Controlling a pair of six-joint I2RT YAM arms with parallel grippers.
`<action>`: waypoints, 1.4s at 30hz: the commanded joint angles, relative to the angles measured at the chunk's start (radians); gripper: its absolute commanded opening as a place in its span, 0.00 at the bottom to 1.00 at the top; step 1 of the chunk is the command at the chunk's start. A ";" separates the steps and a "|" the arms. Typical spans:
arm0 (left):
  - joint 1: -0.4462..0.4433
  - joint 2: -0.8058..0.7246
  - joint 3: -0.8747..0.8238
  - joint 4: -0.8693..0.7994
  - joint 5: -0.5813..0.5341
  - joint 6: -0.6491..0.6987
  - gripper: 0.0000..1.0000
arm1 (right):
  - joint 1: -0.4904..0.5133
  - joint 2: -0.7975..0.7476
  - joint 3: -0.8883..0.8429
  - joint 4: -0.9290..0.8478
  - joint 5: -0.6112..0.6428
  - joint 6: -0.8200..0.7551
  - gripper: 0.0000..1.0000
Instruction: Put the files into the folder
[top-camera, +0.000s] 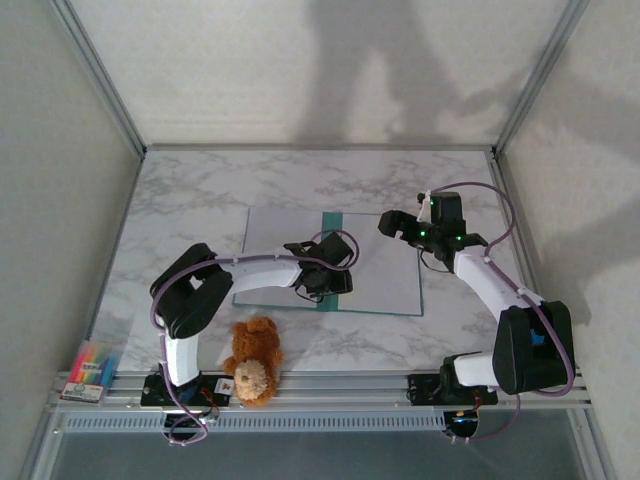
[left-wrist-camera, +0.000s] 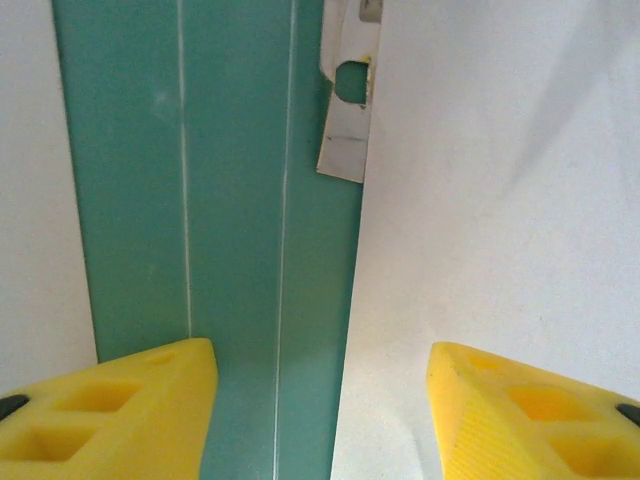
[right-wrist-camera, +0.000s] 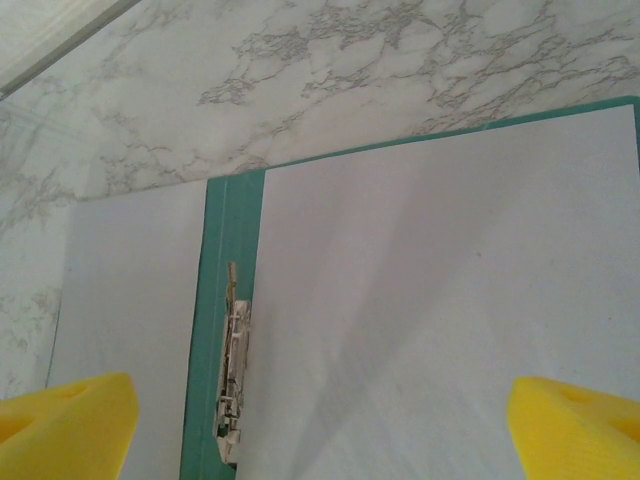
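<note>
Two sets of fingers stood open, gripping nothing: the left fingers (left-wrist-camera: 320, 400) were poised over the teal spine (left-wrist-camera: 240, 200) of the thin teal-green folder (top-camera: 265, 245), which lay open on the white-grey marble surface (top-camera: 190, 190). The right fingers (right-wrist-camera: 320, 420) hovered above the plain white paper sheets (top-camera: 385, 275) on its right half.

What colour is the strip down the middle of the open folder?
Teal green. The spine strip shows best in the left wrist view.
</note>
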 joint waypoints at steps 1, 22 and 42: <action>-0.016 -0.019 -0.001 0.016 0.020 -0.053 0.59 | -0.005 -0.008 -0.010 0.003 0.005 0.003 0.95; 0.192 -0.069 0.171 0.085 -0.044 0.375 0.71 | -0.004 -0.030 -0.059 0.076 -0.004 0.021 0.95; 0.323 0.275 0.434 0.196 0.297 0.561 0.79 | -0.004 -0.002 -0.086 0.136 -0.037 0.029 0.95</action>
